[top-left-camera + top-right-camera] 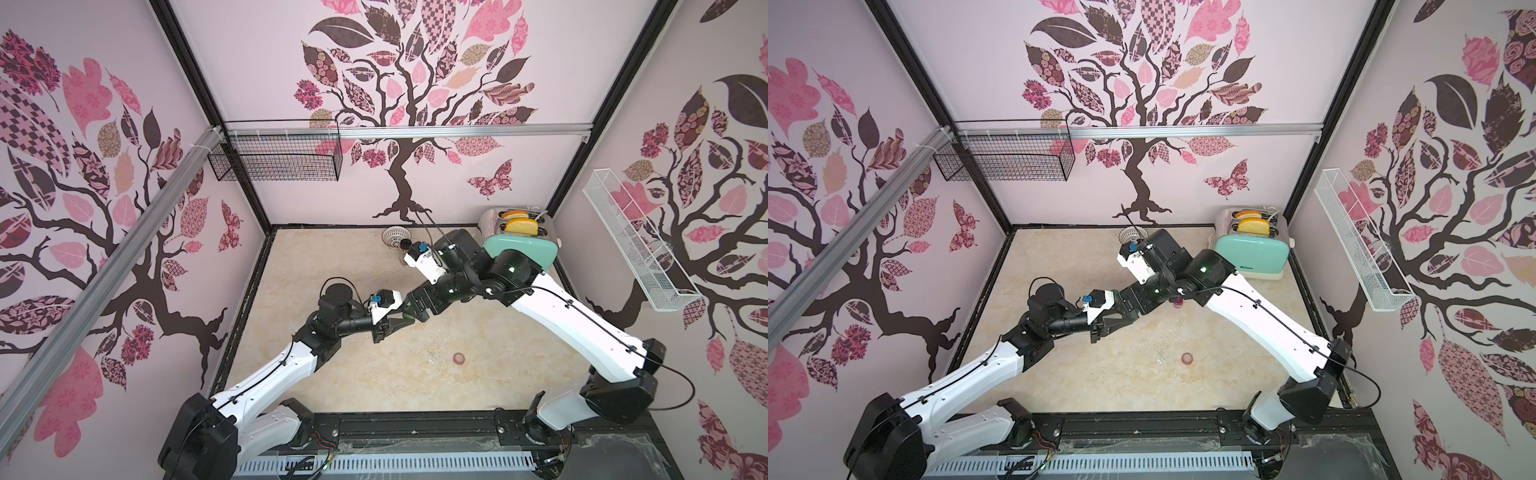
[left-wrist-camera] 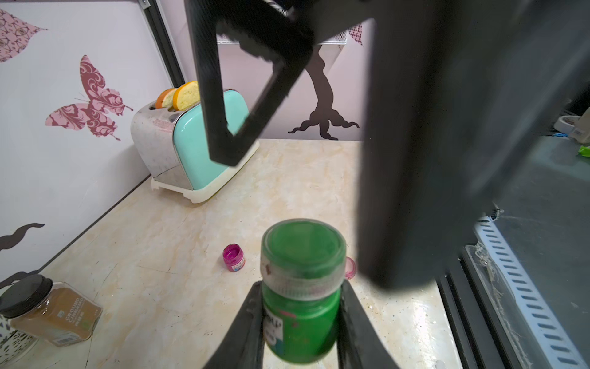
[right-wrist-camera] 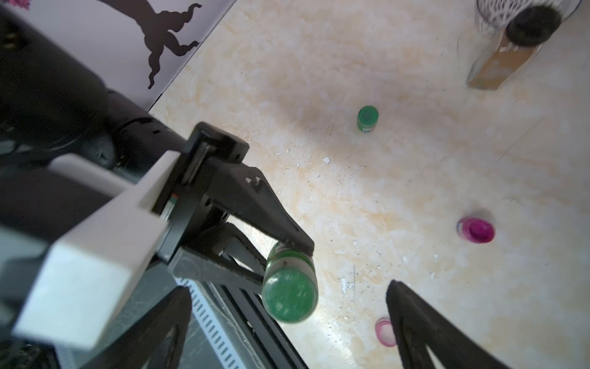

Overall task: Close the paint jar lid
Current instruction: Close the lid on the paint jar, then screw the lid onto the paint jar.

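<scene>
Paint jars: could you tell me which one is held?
The green jar in the left gripper; the other green jar and the pink jar stand on the table.

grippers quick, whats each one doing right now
Left gripper: shut on the green paint jar.
Right gripper: open, holding nothing, jaws spread wide near the jar's top.

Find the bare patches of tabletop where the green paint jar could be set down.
Bare: the back-left table, from the left edge to the mesh cup, and the front strip between the pink lid and the rail. Crowded: the back right, with spice jar and toaster, and the middle under the arms.
</scene>
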`<state>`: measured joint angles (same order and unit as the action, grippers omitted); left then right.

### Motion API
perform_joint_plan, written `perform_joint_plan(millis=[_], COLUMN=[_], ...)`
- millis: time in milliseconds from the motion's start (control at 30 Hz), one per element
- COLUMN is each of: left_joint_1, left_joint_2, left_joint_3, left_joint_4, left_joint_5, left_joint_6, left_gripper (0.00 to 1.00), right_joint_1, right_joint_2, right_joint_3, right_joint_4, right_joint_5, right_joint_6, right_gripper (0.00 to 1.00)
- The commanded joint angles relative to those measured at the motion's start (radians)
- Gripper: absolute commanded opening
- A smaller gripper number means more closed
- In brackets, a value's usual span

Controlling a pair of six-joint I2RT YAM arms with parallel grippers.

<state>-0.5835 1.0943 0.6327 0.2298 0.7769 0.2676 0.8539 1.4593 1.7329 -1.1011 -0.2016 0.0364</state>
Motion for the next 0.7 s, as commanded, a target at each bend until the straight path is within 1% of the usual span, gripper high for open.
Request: perform_joint_plan(millis=[0, 133, 267, 333, 433, 567, 667], left_joint_1=[-0.003, 0.002, 0.041, 0.054, 0.056, 0.056, 0.057], left_joint_2=[0.003, -0.011, -0.027, -0.024, -0.010, 0.010, 0.007], left_joint_3=[0.034, 0.027, 0.000, -0.005, 0.001, 0.009, 0.011], left_joint_4=[-0.019, -0.034, 0.016, 0.023, 0.028, 0.028, 0.020], left_joint_5=[0.054, 0.045, 0.047, 0.048, 0.054, 0.065, 0.061], left_joint_6=[-0.005, -0.029, -0.107, -0.114, -0.118, -0.118, -0.107], left_gripper=[0.14, 0.14, 0.14, 0.14, 0.14, 0.14, 0.14], right_joint_1=[-0.004, -0.020, -0.024, -0.023, -0.023, -0.024, -0.023], right_joint_2=[-0.069, -0.090, -0.095, -0.099, -0.099, -0.082, -0.085], right_joint_3=[-0.044, -0.098, -0.130, -0.144, -0.155, -0.143, -0.167], right_joint_4=[0.055, 0.076, 0.090, 0.099, 0.121, 0.125, 0.139], right_joint_5=[0.020, -0.006, -0.053, -0.078, -0.102, -0.130, -0.147], right_joint_6=[-0.092, -0.152, -0.229, -0.268, -0.318, -0.376, -0.453], right_gripper=[0.99, 0.99, 0.97, 0.93, 0.84, 0.84, 0.84])
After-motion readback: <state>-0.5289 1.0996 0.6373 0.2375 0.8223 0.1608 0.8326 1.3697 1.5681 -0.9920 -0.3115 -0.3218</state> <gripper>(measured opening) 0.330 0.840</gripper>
